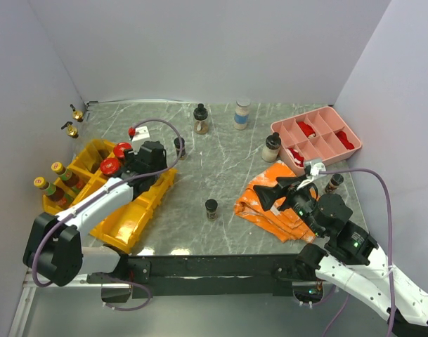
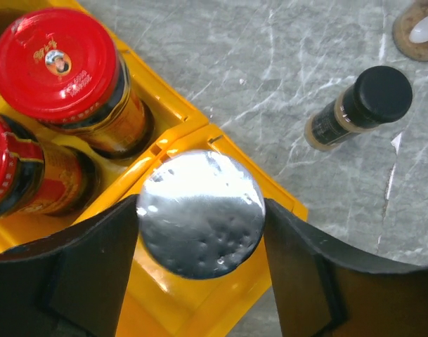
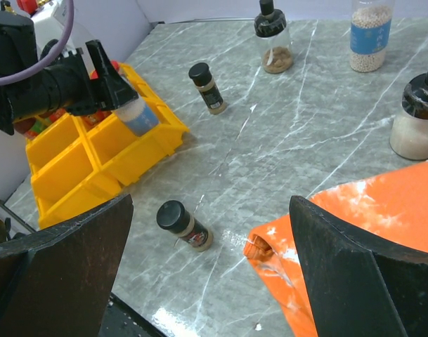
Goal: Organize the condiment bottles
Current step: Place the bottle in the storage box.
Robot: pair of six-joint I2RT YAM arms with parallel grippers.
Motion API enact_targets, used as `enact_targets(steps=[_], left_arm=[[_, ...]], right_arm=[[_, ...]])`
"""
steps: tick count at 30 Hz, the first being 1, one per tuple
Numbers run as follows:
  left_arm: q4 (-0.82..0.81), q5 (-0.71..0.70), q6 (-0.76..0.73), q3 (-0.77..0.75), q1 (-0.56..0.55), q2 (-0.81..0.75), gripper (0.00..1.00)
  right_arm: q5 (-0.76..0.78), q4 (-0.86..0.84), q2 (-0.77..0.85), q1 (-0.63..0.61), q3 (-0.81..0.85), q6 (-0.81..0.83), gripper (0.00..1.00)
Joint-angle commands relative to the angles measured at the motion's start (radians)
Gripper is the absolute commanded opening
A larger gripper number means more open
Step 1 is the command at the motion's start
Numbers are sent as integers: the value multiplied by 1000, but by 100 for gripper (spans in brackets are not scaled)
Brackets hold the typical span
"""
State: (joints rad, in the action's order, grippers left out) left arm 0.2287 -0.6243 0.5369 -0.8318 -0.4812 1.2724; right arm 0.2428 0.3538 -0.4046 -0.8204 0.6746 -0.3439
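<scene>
So far, only part of the sorting looks done. Two red-lid jars (image 2: pixel 59 63) and two yellow-top bottles (image 1: pixel 59 172) stand in the yellow bins (image 1: pixel 140 210) at the left edge of the bench (image 1: pixel 221 161). The left gripper (image 2: pixel 201 239) is mostly open on a silver-topped jar (image 2: pixel 199 203). Both of its fingers touch the sides of this jar, and the jar stands in a bin compartment just beside the red-lid jars. I judge the jar is already set down.

Many bottles are left loose:
- a black-cap bottle (image 1: pixel 180 146) near the bins;
- a second black-cap one (image 1: pixel 211 208) toward the near edge;
- a brown jar (image 1: pixel 200 118) and a blue-label jar (image 1: pixel 242 112) along the far edge;
- a white-filled jar (image 1: pixel 271 146) beside the pink tray (image 1: pixel 336 116);
- a small bottle (image 1: pixel 333 182) near the right edge;
- two gold-spout bottles (image 1: pixel 74 119) in the far left corner.

The right gripper (image 3: pixel 214 270) is fully open and holds nothing. It hangs over the orange cloth (image 1: pixel 270 210) at the near right.

The middle of the bench gives free room to move. Around the silver-topped jar the bin walls are close, so I think there is little margin there.
</scene>
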Motion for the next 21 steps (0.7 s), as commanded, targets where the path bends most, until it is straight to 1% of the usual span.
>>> enact_targets(steps=[1, 2, 3, 6, 8, 9, 10, 12, 13, 14, 15, 16, 17, 19, 20, 21], left_arm=[[-92, -8, -8, -21, 1, -27, 79], [-75, -12, -6, -29, 1, -25, 84], [-65, -15, -3, -36, 1, -22, 90], [-19, -6, -5, -65, 1, -37, 99], [4, 33, -15, -85, 1, -73, 100], [14, 60, -24, -96, 1, -87, 97], [24, 81, -44, -125, 1, -114, 96], [66, 155, -78, -161, 1, -140, 96], [76, 182, -95, -197, 1, -166, 97], [87, 255, -112, -213, 3, -180, 96], [99, 291, -147, -225, 1, -195, 96], [103, 335, -166, -245, 1, -226, 97], [104, 410, -181, -253, 3, -241, 96], [112, 490, -224, -260, 1, -293, 96], [109, 523, -233, -256, 3, -310, 96], [97, 585, -250, -250, 1, -347, 96]], right_arm=[[0, -12, 0, -5, 14, -3, 100], [1, -12, 1, -5, 13, -4, 100], [3, -10, 3, -5, 13, -7, 100], [24, -7, -17, -5, 16, -23, 100], [44, -7, -55, -5, 28, -36, 100], [53, -7, -74, -5, 37, -38, 100], [64, -3, -98, -5, 51, -37, 100], [107, 4, -184, -5, 111, -30, 100], [124, 7, -254, -2, 161, -15, 100], [162, 2, -291, 0, 187, -6, 100], [174, -2, -330, 6, 215, 18, 100], [182, -9, -405, 15, 242, 31, 100], [181, -12, -445, 44, 303, 40, 100], [158, -36, -550, 85, 382, 65, 100], [132, -51, -581, 145, 402, 75, 100], [69, -76, -608, 171, 416, 119, 100]])
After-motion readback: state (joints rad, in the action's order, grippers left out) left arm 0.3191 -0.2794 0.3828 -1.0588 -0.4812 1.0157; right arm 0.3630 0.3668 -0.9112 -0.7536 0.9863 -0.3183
